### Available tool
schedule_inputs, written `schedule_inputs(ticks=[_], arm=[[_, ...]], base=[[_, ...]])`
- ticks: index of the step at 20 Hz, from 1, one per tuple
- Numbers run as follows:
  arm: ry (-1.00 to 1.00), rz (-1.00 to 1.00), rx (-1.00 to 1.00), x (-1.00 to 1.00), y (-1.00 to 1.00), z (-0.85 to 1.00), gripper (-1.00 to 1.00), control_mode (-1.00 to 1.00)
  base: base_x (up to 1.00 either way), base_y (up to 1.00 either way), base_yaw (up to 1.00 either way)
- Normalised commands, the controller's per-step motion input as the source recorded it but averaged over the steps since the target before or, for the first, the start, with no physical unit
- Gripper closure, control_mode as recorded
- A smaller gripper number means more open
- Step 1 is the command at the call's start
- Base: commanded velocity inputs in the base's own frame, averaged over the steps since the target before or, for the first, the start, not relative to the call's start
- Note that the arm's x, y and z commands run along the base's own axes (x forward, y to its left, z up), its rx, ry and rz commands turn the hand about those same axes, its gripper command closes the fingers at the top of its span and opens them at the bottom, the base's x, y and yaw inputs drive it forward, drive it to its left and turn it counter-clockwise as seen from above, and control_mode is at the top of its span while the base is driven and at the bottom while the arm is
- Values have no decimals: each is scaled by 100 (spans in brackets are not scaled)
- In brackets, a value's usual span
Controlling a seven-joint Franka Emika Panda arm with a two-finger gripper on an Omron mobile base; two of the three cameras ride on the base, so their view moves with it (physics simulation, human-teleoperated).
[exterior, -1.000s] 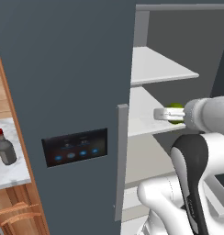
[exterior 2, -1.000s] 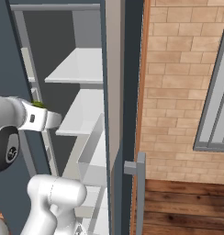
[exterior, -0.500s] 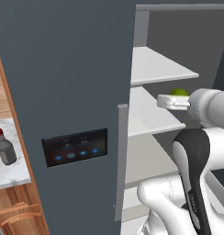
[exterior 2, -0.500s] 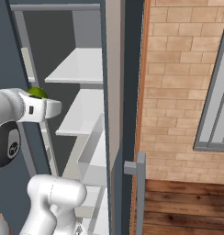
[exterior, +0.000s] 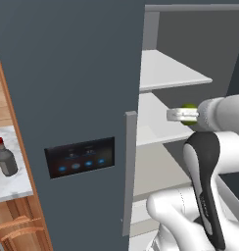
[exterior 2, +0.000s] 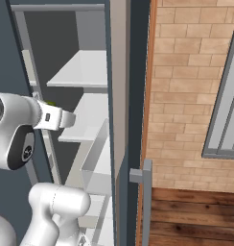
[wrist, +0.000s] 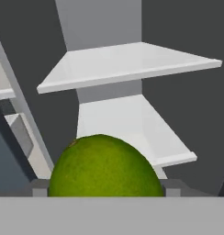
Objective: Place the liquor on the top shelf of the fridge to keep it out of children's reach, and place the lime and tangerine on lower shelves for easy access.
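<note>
Gripper fingers clasp round green lime | advance level over second pale grey shelf front edge, then release low.

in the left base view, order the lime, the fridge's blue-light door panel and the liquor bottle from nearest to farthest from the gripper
1. lime: held between the fingers of the gripper, in front of the open fridge shelves.
2. door panel: lower and to the left, on the closed fridge door.
3. liquor: far left, standing on the pale counter beyond the door.
</note>
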Motion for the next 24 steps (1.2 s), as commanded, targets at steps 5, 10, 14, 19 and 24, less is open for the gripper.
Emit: schedule_inputs(ticks=[5, 10, 14, 19, 24], arm=[[4, 0, 0, 26, 0, -54, 100, -100], [5, 0, 0, 41, 0, -27, 100, -100], [8, 0, 0, 40, -12, -6, 100, -100], [9, 0, 0, 35, -16, -3, 100, -100], [2, 0, 0, 26, -4, -22, 100, -100]], base=[[0, 0, 0], [0, 0, 0], [0, 0, 0], [0, 0, 0], [0, 0, 0]])
